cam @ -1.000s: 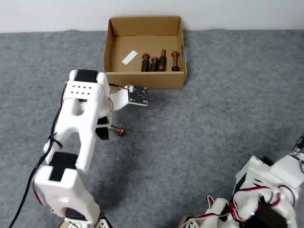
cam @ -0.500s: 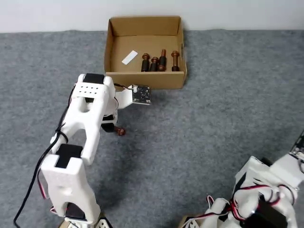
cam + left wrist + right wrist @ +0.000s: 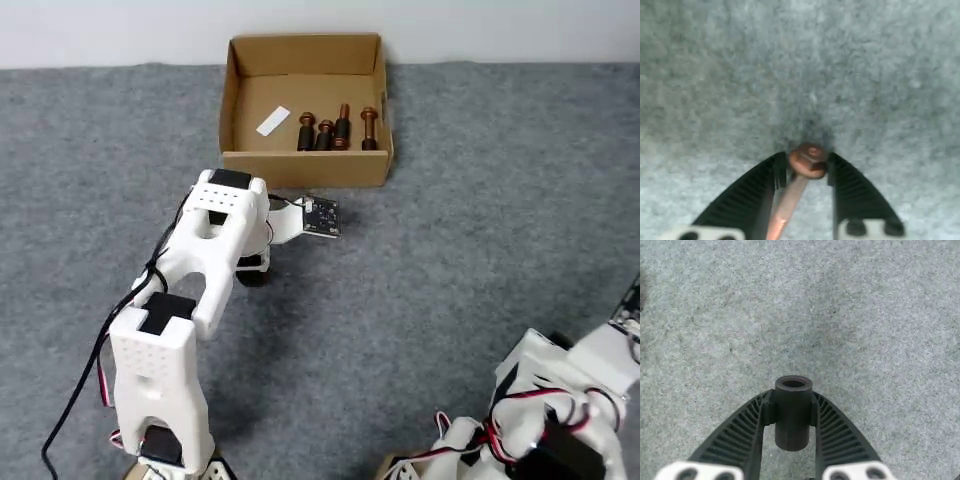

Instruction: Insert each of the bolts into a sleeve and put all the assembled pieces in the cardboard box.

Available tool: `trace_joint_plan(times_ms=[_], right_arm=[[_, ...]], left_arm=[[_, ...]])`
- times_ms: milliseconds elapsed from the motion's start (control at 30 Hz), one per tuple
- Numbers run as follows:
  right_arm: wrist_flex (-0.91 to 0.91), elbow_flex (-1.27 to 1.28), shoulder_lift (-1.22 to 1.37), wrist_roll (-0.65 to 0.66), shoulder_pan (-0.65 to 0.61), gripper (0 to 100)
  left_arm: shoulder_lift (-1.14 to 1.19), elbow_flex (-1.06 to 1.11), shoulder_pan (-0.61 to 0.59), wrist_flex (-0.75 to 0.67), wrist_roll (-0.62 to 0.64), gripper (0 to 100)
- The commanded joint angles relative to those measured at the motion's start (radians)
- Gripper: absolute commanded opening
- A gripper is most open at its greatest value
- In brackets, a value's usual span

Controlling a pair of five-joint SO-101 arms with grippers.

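My left gripper (image 3: 806, 167) is closing on a copper bolt (image 3: 808, 161), head outward, just above the grey carpet. In the high view the left arm (image 3: 220, 240) stands a little in front of the cardboard box (image 3: 306, 168), and the bolt is hidden under it. Inside the box lie several assembled bolt-and-sleeve pieces (image 3: 338, 130) and a white slip (image 3: 272, 121). My right gripper (image 3: 790, 410) is shut on a black sleeve (image 3: 792, 412), upright with its bore showing. The right arm (image 3: 560, 410) sits at the near right corner.
Grey carpet covers the table. The box stands at the far edge by the white wall (image 3: 320, 25). A small circuit board (image 3: 320, 216) juts from the left arm toward the box's front wall.
The left arm has swung to the right over the bolt. The bolt head, visible beside the arm before, is now hidden beneath it. The right arm has not moved.
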Motion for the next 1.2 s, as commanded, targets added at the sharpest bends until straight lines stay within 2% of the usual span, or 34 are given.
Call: trace_joint_plan(times_ms=[0,233,500,633,833,1167], right_arm=[[0.008,-0.006,-0.004,0.032,0.007,0.9],[0.008,-0.006,-0.004,0.031,0.007,0.9],[0.008,-0.006,-0.004,0.031,0.007,0.9],[0.008,-0.006,-0.004,0.032,0.005,0.9],[0.01,-0.006,-0.004,0.032,0.005,0.9],[0.019,-0.006,-0.004,0.032,0.005,0.9]], left_arm=[[0.0,-0.024,0.009,-0.005,0.018,1],[-0.006,-0.027,0.02,0.12,0.02,1],[0.006,-0.154,0.015,0.264,0.072,1],[0.008,-0.156,0.018,0.272,0.075,3],[0.008,-0.156,0.015,0.265,0.12,15],[0.008,-0.156,-0.011,0.25,0.12,15]])
